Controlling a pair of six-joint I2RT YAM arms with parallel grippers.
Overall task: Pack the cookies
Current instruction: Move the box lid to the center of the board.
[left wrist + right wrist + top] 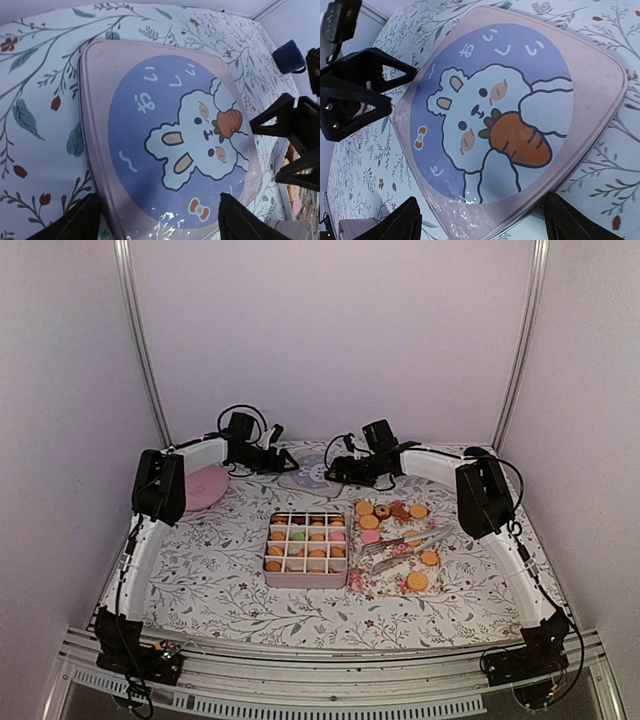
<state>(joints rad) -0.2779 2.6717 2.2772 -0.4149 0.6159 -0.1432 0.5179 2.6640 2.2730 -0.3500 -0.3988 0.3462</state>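
Step in hand: lidding, by my reading. Both arms reach to the middle of the worktop's far edge, where the lid [308, 480] lies flat on the cloth [210, 570], printed face up (rabbit with carrot).

Effectors: left gripper [288, 462] has its jaws spread wide and holds nothing. In its wrist view one finger [75, 222] stands on either side of a lid corner. I cannot tell whether it touches the lid. The right gripper [335, 473] is likewise spread and empty, its fingers [395, 225] straddling another corner, and it faces the left one across the lid.

Task item: cookies [317, 537], packed in the divided box [305, 581] at the centre of the worktop, well apart from the lid on its near side. Most cells hold one, mainly orange, one green, some pink. A few cells are too pale for me to judge. Several loose cookies [417, 581] sit on the floral tray [390, 575] just right of the box, with tongs [405, 540] lying across it.

Next move, as I judge it: close on opposite edges of the lid, lift it level, bring it toward the near edge and seat it square on the box. The lid is thin and lies flush on the cloth, so catching its edge looks like the hard part. If the loose cookies belong in the box, the lid should wait.

Surface: floral print covers the whole worktop. A pink plate [205, 487] sits toward the far left corner, and a metal rail [320, 655] runs along the near edge.

Room: plain pale walls [330, 330] on three sides, with metal posts [140, 340] rising from both far corners.
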